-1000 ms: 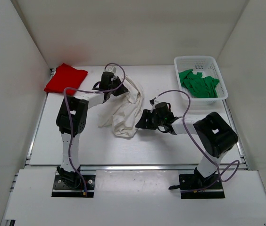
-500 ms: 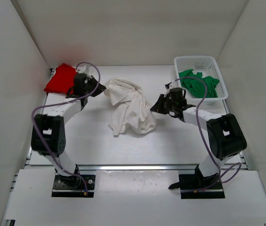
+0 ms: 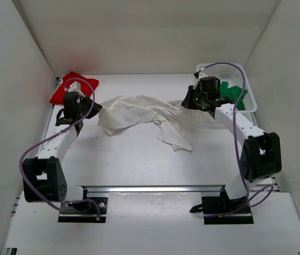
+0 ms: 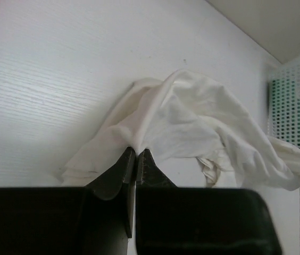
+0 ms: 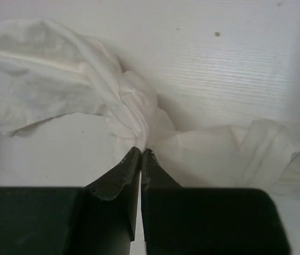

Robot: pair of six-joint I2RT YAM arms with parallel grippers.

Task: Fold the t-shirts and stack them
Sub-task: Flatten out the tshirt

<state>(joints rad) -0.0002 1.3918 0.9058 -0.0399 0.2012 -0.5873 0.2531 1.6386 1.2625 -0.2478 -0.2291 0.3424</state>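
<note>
Reaching outward, left tool (image 4: 135,154), right tool (image 5: 140,153), both pinching off-white shirt (image 3: 134,109)

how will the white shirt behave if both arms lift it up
Probably floppy: the white shirt drapes in wrinkles between the left pincer and right pincer. Likely light, since thin bunched pinches hold it. The loose middle may drag on the table.

The top camera sits high behind the arms, looking steeply down on the whole table (image 3: 139,159), bases at the frame's bottom. Each wrist camera rides low and close behind its jaws, left gripper (image 4: 136,151) and right gripper (image 5: 141,151) at bottom centre, facing across the tabletop. All three share the off-white shirt (image 3: 134,109) (image 4: 192,122) (image 5: 49,90); top and left wrist also share the basket (image 3: 251,94) (image 4: 285,106).
</note>
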